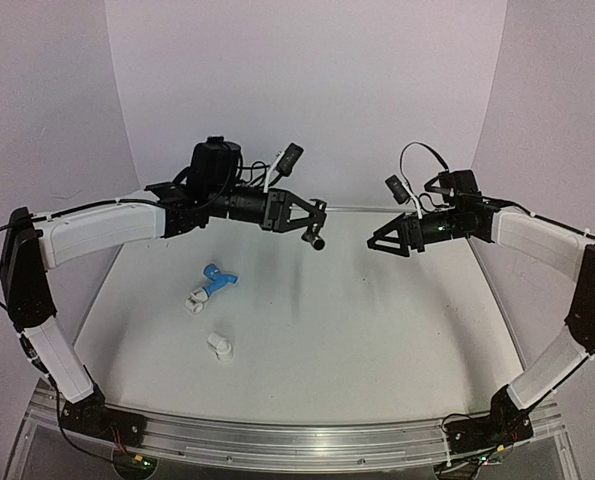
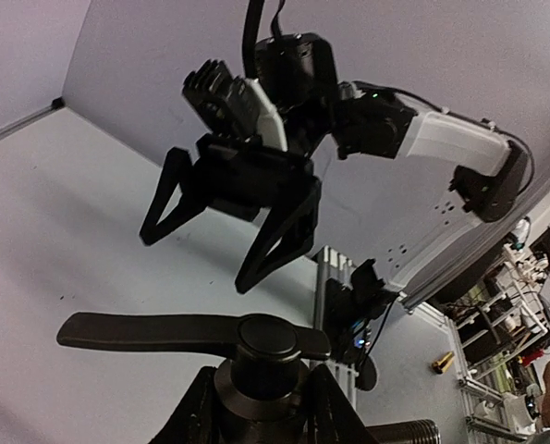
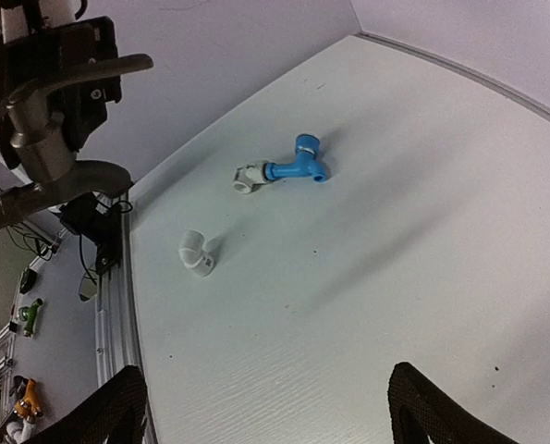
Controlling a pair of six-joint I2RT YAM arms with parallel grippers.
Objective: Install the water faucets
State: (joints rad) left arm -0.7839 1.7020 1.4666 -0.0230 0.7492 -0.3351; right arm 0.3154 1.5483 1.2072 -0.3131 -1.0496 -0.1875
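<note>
- The dark metal faucet point(image 1: 317, 240) is in the air above the far part of the worktop point(image 1: 377, 330), clamped in the closed left gripper point(image 1: 314, 222); its lever handle point(image 2: 187, 333) lies crosswise in the left wrist view.
- The light blue faucet point(image 1: 217, 277) lies on the worktop left of centre, its end against a white fitting point(image 1: 195, 300).
- A second white fitting point(image 1: 220, 346) lies alone, nearer the arm bases.
- The right gripper point(image 1: 389, 248) is raised facing the left one, jaws spread wide and holding nothing.

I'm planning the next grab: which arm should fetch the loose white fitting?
Probably right: the right gripper hangs open and empty, while the left gripper is shut on the metal tap. The white fitting lies free.
</note>
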